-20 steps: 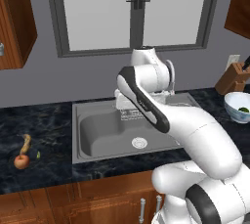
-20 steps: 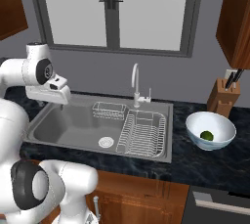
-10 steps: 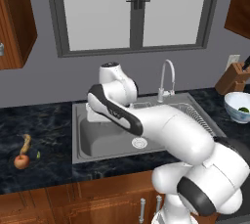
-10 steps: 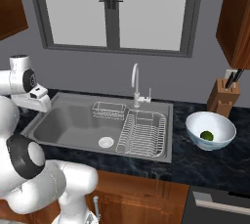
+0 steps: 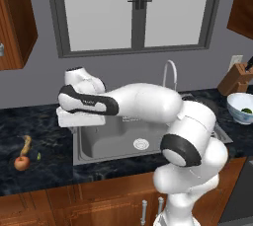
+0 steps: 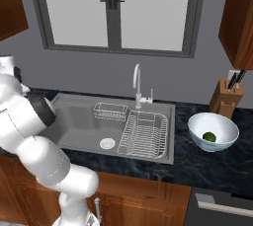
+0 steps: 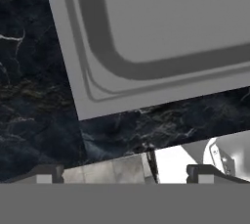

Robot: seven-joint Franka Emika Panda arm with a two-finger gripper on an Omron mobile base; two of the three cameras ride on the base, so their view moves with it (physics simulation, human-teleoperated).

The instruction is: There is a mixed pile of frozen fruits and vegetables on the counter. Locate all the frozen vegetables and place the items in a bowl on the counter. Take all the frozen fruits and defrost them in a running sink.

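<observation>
Fruit is next: green ball [image 6: 209, 136] sits in the bowl [image 6: 213, 121], while apple [image 5: 21, 163] and banana [image 5: 26, 144] lie left of the sink [image 5: 106, 138] on the desk. Jaws [image 7: 124, 173] apart, empty, over the sink's corner; next move reaches left

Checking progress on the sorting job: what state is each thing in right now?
claw: open, empty, over the sink's corner
green ball: in the bowl
red fruit: on the counter
banana-like fruit: on the counter beside it
sink: no fruit inside
faucet: no water seen running
</observation>
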